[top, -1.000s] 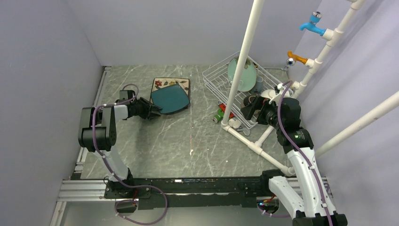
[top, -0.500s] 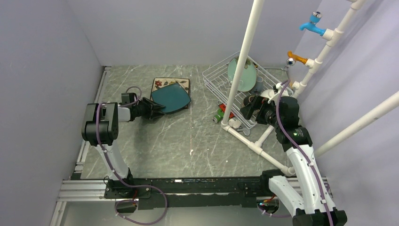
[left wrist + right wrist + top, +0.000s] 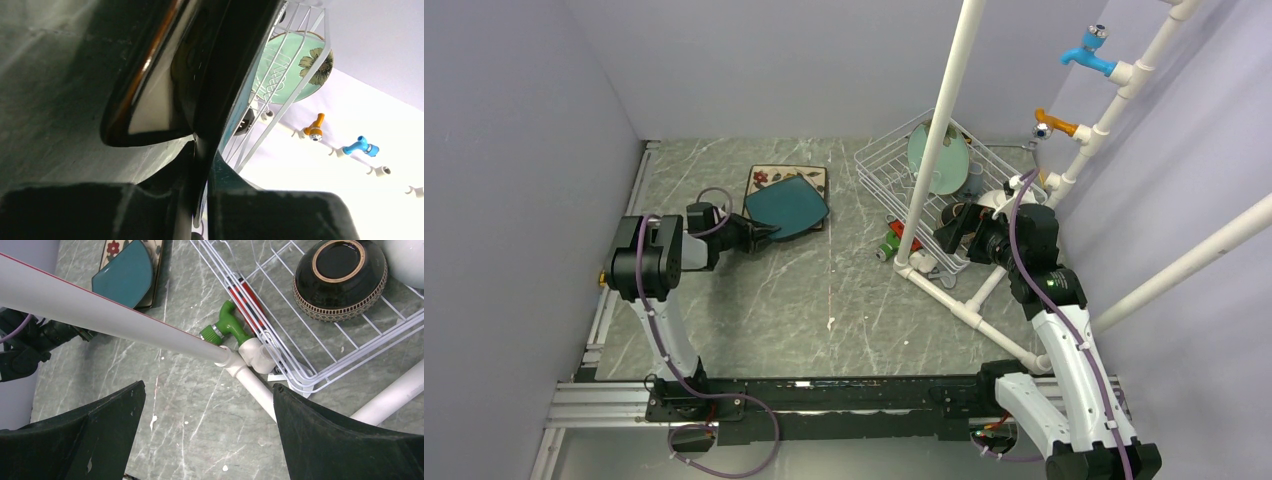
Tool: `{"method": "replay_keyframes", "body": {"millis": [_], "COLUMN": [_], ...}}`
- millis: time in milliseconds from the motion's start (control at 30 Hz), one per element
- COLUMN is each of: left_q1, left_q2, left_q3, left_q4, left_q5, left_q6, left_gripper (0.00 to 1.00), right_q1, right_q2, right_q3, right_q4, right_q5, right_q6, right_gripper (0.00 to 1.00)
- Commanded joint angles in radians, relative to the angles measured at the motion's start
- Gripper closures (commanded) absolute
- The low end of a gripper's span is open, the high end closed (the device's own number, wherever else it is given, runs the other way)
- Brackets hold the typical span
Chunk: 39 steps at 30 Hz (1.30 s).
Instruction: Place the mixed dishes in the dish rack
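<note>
Teal square plate (image 3: 789, 208) lies on cream square plate with flowers (image 3: 769, 178), far left on marble table (image 3: 754, 310); left gripper (image 3: 759, 235) clamped on teal plate's near-left rim. Centre: white pipe frame (image 3: 944, 100), green fitting (image 3: 227, 325) at its foot. Right: dish rack (image 3: 879, 165) holds mint-green round plate (image 3: 954, 158) upright, brown glazed bowl (image 3: 340, 277) nearer; right gripper (image 3: 207, 386) above rack's near edge, jaws spread wide, holding nothing

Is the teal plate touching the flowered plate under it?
Touching. The right wrist view shows the teal plate lying on the flowered plate, overlapping it with no visible gap.
</note>
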<state>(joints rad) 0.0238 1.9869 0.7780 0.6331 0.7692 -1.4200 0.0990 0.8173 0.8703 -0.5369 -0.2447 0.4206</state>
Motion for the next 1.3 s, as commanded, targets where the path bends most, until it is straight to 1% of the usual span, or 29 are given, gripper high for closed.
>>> {"method": "replay_keyframes", "body": {"millis": [0,100,167,300,433,567,633,700,800,867,967,1033,1100,1167,1267], "left_q1": [0.008,0.018,0.02,0.02,0.026,0.033,0.034,0.034,0.034,0.034,0.031,0.019,-0.01,-0.037,-0.076], "left_q2": [-0.026,-0.062,-0.091,-0.155,-0.206,-0.251,-0.274,-0.307,-0.359,-0.412,-0.501,-0.555,-0.588,-0.605,-0.619], "left_q3": [0.003,0.024,0.049,0.064,0.091,0.108,0.096,0.08,0.067,0.067,0.048,0.038,0.033,0.025,0.02], "left_q4": [0.029,0.006,-0.032,0.035,0.176,0.359,0.469,0.536,0.653,0.676,0.659,0.643,0.641,0.673,0.719], "left_q5": [-0.005,0.008,0.019,0.044,0.066,0.092,0.1,0.098,0.088,0.089,0.083,0.071,0.064,0.057,0.049], "left_q6": [0.025,0.061,0.092,0.055,-0.022,-0.068,-0.096,-0.125,-0.171,-0.155,-0.102,-0.07,-0.059,-0.081,-0.1], "left_gripper": [0.91,0.99,1.0,1.0,1.0,1.0,1.0,1.0,1.0,1.0,1.0,1.0,1.0,1.0,1.0], "right_q1": [0.003,0.002,0.002,0.002,0.002,0.001,0.002,0.003,0.018,0.045,0.118,0.198,0.293,0.4,0.577], "right_q2": [0.0,-0.009,-0.02,-0.031,-0.032,-0.037,-0.035,-0.039,-0.052,-0.056,-0.05,-0.047,-0.044,-0.033,0.022], "right_q3": [0.017,0.016,0.019,0.023,-0.01,-0.09,-0.122,-0.135,-0.141,-0.135,-0.131,-0.135,-0.146,-0.158,-0.142], "right_q4": [0.025,0.009,-0.006,-0.016,0.039,0.173,0.234,0.284,0.353,0.378,0.436,0.498,0.578,0.676,0.799], "right_q5": [-0.004,-0.007,0.0,0.008,-0.07,-0.182,-0.226,-0.272,-0.289,-0.269,-0.231,-0.191,-0.107,-0.011,0.128], "right_q6": [0.0,0.0,-0.009,-0.028,0.027,0.135,0.176,0.201,0.21,0.204,0.214,0.227,0.24,0.24,0.201], "right_gripper": [0.0,0.0,0.0,0.0,0.0,0.0,0.0,0.0,0.0,0.0,0.0,0.0,0.0,0.0,0.01]}}
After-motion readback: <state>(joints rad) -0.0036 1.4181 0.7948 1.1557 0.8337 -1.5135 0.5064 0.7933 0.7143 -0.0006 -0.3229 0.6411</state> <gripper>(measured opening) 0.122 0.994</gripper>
